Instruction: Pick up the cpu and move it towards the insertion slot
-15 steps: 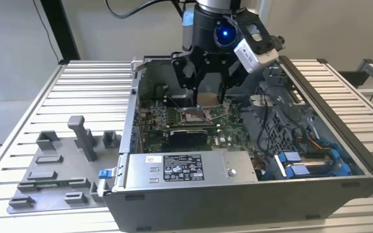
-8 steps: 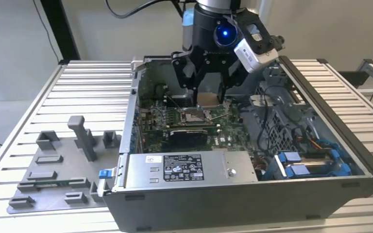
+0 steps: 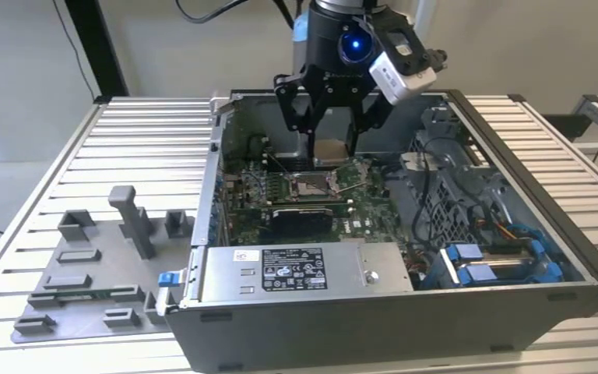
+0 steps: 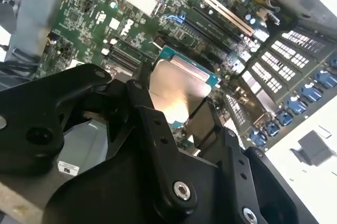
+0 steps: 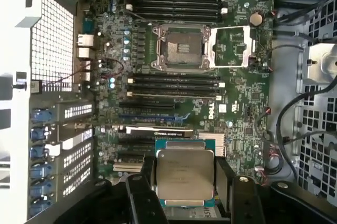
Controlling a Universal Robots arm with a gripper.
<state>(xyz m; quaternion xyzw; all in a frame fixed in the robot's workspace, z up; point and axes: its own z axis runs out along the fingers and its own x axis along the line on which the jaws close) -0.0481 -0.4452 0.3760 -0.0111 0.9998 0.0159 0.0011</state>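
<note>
My gripper [image 3: 329,153] hangs inside the open computer case, shut on the cpu [image 3: 329,148], a flat silver-beige square chip with a teal edge. In both wrist views the cpu [image 5: 184,175] [image 4: 177,88] sits between the black fingers [image 5: 145,177] [image 4: 206,120], held by two opposite sides. The insertion slot [image 3: 314,185] [image 5: 180,48], a square metal-framed socket with its load plate swung open beside it, lies on the green motherboard [image 5: 239,105]. In the exterior view the cpu hovers just above and slightly behind the slot, not touching it.
The case walls [image 3: 507,156] surround the board. Cables and a blue-tabbed drive cage [image 3: 486,261] fill the exterior view's right side; a silver power supply [image 3: 299,269] sits at the front. A grey fixture plate [image 3: 91,273] with blocks lies on the slatted table outside the case.
</note>
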